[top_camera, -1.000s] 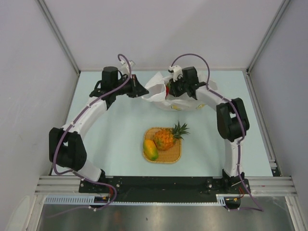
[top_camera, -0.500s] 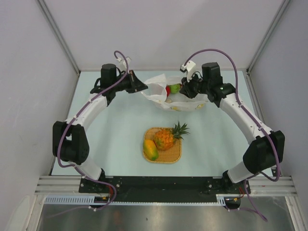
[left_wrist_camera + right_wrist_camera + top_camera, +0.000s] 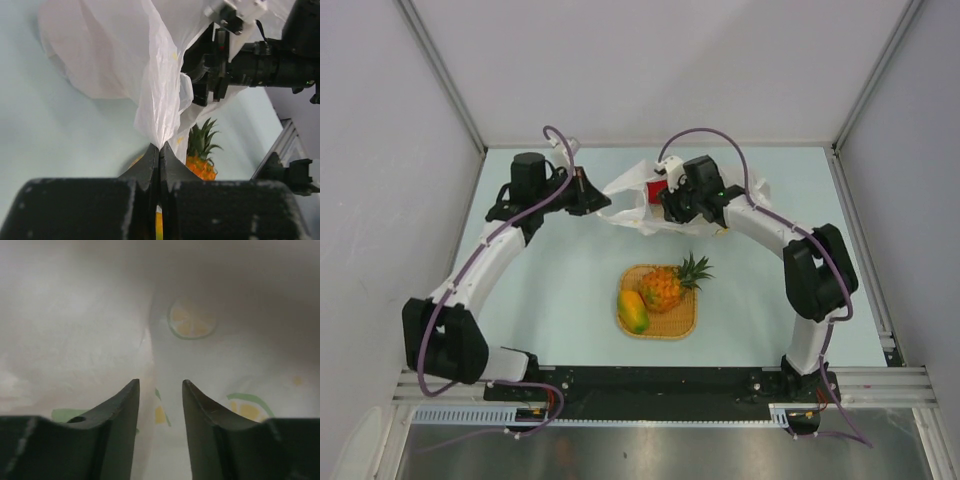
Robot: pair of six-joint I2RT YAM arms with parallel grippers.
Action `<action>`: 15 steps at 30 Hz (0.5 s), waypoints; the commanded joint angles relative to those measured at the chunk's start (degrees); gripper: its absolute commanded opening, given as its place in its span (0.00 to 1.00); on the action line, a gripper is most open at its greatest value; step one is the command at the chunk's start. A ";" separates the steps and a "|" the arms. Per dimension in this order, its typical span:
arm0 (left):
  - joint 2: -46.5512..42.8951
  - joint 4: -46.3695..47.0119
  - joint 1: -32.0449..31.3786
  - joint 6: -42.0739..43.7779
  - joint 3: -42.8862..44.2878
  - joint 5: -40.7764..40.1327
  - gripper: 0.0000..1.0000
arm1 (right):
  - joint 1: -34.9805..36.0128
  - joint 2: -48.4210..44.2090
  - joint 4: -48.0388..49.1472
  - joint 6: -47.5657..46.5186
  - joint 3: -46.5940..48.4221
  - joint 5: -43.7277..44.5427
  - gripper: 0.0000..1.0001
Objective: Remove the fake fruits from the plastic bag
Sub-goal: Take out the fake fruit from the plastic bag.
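The white plastic bag point(image 3: 642, 205) lies at the back middle of the table. My left gripper point(image 3: 602, 204) is shut on the bag's left edge; in the left wrist view the film point(image 3: 159, 85) bunches into the closed gripper point(image 3: 159, 146). My right gripper point(image 3: 665, 203) is at the bag's mouth, open and empty, with only lemon-printed film point(image 3: 192, 322) ahead of its tips point(image 3: 160, 385). A red piece point(image 3: 657, 190) shows beside it. The pineapple point(image 3: 667, 285) and mango point(image 3: 633, 311) lie on the woven mat; the pineapple also shows in the left wrist view point(image 3: 201, 159). The green piece is hidden.
The orange woven mat point(image 3: 675, 327) lies in the middle of the table, in front of the bag. Grey walls close the table at the left, right and back. The right arm point(image 3: 260, 60) reaches in from the right.
The right arm swung out to the right, then came back into the bag's mouth. The left gripper moved left, drawing the bag edge along. The green piece seen half a second ago no longer shows.
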 commanded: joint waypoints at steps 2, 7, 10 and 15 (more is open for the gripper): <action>-8.65 -6.40 0.52 8.86 -4.90 -6.23 0.00 | 1.51 4.52 6.01 5.08 3.61 6.30 0.67; -10.07 -5.96 0.52 8.87 -7.37 -5.10 0.00 | 0.54 11.39 6.36 5.00 10.73 7.37 0.94; -8.93 -4.91 0.52 8.34 -7.37 -2.29 0.00 | 0.80 15.61 6.54 3.94 15.74 7.02 1.00; -6.64 -5.17 0.52 8.25 -6.23 0.18 0.00 | 1.06 21.32 7.07 5.87 22.59 6.50 1.00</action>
